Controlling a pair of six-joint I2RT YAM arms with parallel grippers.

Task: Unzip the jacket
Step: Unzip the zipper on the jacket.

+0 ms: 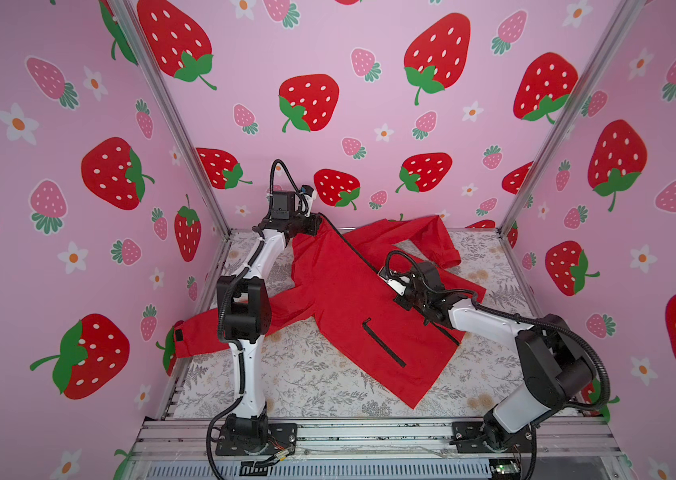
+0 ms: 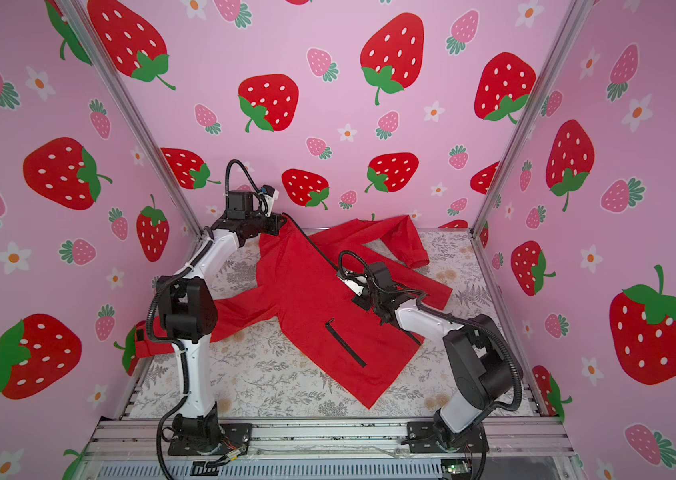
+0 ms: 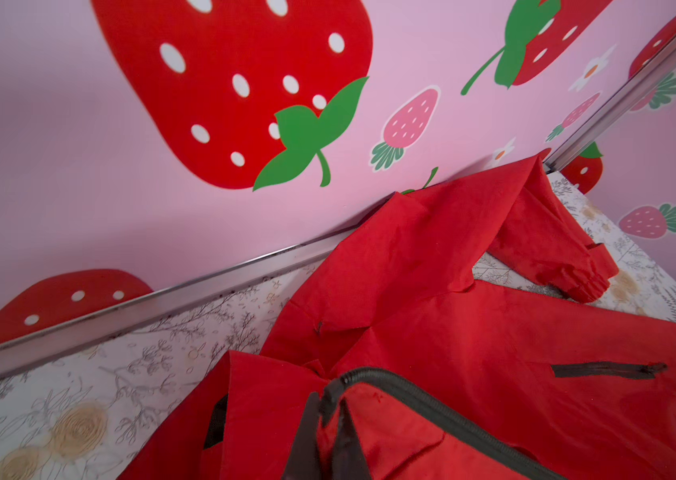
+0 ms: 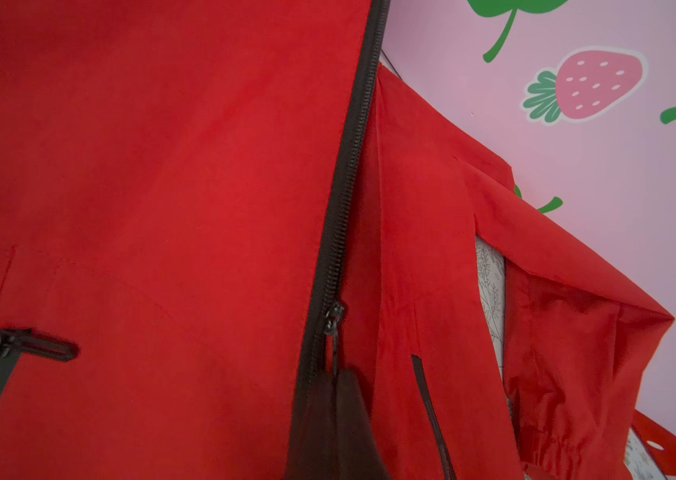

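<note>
The red jacket [image 1: 328,299] [image 2: 299,291] lies spread front-up and slanted across the table. Its black front zipper [image 4: 349,187] runs from the collar toward the hem. At the back left, my left gripper [image 1: 319,222] [image 3: 327,397] is shut on the jacket's collar at the zipper's top end [image 3: 334,388]. My right gripper [image 1: 384,276] [image 4: 334,376] sits mid-jacket, shut on the pull tab hanging from the zipper slider [image 4: 334,318]. A black pocket zipper [image 1: 384,343] lies closed on the near panel.
A floral cloth covers the table [image 1: 307,374]. One sleeve [image 1: 199,332] hangs past the table's left edge, and the other sleeve [image 1: 440,245] is folded at the back right. Pink strawberry walls and aluminium posts [image 1: 178,124] enclose three sides.
</note>
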